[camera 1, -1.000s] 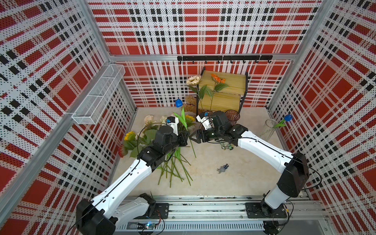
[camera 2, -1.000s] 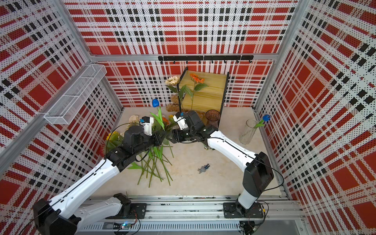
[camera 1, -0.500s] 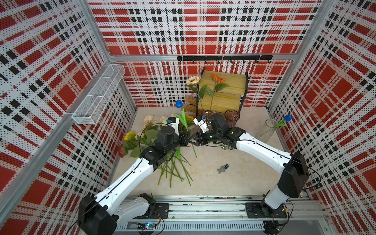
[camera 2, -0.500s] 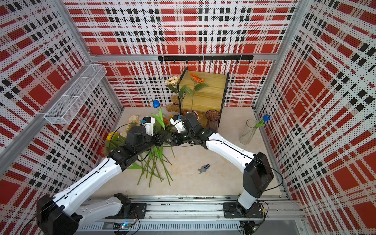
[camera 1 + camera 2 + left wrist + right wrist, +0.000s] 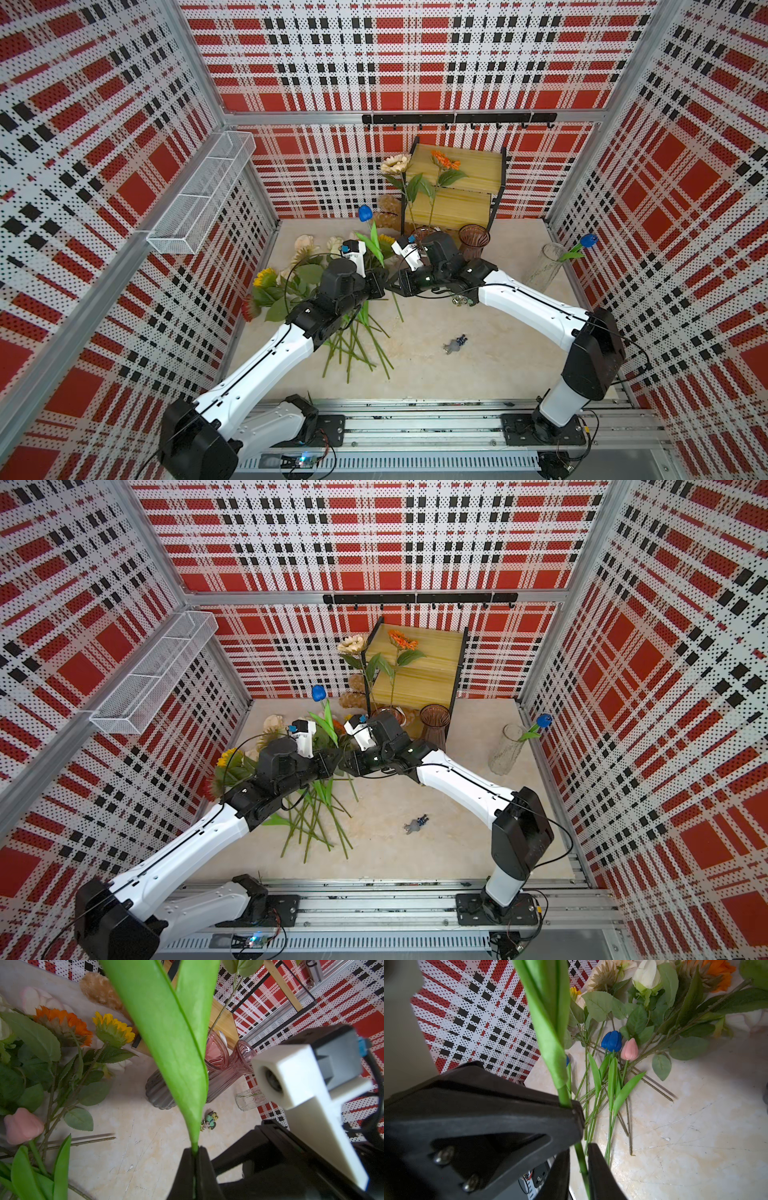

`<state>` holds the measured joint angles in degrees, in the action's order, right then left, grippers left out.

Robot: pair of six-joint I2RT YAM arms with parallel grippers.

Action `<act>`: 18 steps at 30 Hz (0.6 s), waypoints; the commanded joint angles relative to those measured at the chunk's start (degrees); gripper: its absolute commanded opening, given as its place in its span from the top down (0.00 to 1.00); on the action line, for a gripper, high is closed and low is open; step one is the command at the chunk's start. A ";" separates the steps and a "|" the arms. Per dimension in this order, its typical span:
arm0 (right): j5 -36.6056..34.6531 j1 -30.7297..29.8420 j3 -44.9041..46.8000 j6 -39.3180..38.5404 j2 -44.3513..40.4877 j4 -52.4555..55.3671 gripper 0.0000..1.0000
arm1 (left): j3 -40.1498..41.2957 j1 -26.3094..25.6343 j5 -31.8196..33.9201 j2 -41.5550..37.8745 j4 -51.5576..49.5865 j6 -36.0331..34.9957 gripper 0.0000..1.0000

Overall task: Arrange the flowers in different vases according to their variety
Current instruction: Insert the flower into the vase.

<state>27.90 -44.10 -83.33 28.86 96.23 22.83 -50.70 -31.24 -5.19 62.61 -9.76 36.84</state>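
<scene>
Left tool (image 5: pixel 195 1152) is clamped tight on the tulip (image 5: pixel 375 248) stem, just under the leaves. Right tool (image 5: pixel 578 1154) straddles the same stem directly below, jaws narrow, one side touching. Whether it's gripping, I cannot tell. The tulip stands nearly upright off the bench (image 5: pixel 478 365), blue head up and cut end down, in front of the shelf (image 5: pixel 473 174) toward its left. The loose pile (image 5: pixel 353 345) lies flat on the bench, further out and left from the shelf.
</scene>
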 commanded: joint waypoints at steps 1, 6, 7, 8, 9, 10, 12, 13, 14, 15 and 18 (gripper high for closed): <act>0.49 -0.44 -1.80 -0.29 0.63 -0.95 0.86 | 0.86 -0.31 -0.68 -1.43 1.85 -0.01 1.00; 0.47 -0.44 -2.77 -0.07 0.65 -0.26 0.98 | 1.45 0.12 -0.35 -2.13 1.83 0.24 0.74; 0.33 -0.45 -2.85 -0.03 0.49 -0.22 0.99 | 1.50 0.29 -0.16 -2.31 1.83 0.32 0.64; 0.08 -0.44 -3.05 -0.10 0.29 0.02 1.00 | 1.54 0.52 0.11 -2.60 1.69 0.49 0.54; -0.30 -0.43 -3.41 -0.19 0.14 0.45 1.00 | 1.54 0.86 0.26 -2.88 1.39 0.51 0.50; -0.90 -0.39 -3.88 -0.41 -0.13 1.01 1.00 | 1.55 1.23 0.63 -3.32 1.00 0.53 0.48; -2.47 -0.44 -5.13 -1.17 -0.63 2.56 1.00 | 1.48 2.07 1.44 -4.34 -0.28 0.30 0.44; -3.44 -0.44 -6.16 -1.79 -0.85 3.69 1.00 | 1.37 2.67 1.76 -5.17 -1.09 0.12 0.42; -4.63 -0.40 -7.35 -2.49 -1.16 4.93 1.00 | 1.45 3.26 2.28 -6.03 -2.11 -0.08 0.41; -5.64 -0.44 -8.36 -3.10 -1.46 5.95 1.00 | 1.52 3.91 2.84 -6.80 -3.08 -0.10 0.40; -9.63 -0.38 -11.70 -5.54 -3.18 8.70 1.00 | 2.67 6.65 3.37 -9.93 -5.86 -0.27 0.38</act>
<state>22.92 -44.14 -92.14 26.30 96.16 28.42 -49.21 -26.52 -3.36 55.53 -12.34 37.19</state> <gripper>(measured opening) 0.087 0.615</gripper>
